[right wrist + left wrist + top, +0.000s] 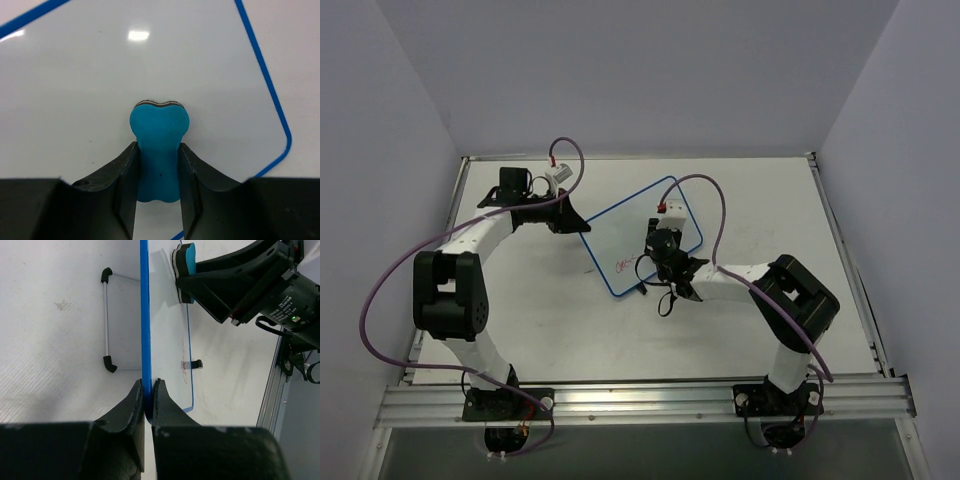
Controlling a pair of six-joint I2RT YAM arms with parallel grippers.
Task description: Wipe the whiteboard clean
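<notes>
The whiteboard point(620, 232) has a thin blue frame and stands tilted on its wire stand with black feet point(109, 364) at the table's middle. Red writing point(623, 264) sits near its lower corner and shows faintly in the left wrist view point(184, 365). My left gripper point(582, 226) is shut on the board's blue edge point(145, 315), one finger on each side point(148, 386). My right gripper point(661, 246) is shut on the blue bone-shaped eraser point(159, 145), whose felt end lies against the white face point(125, 75). The left wrist view shows the eraser point(188, 259) at the board's far part.
Purple cables point(715, 205) loop over both arms. A metal rail point(650, 398) runs along the near table edge, with another rail point(845, 250) on the right side. Plain walls point(640, 70) close in the back and sides.
</notes>
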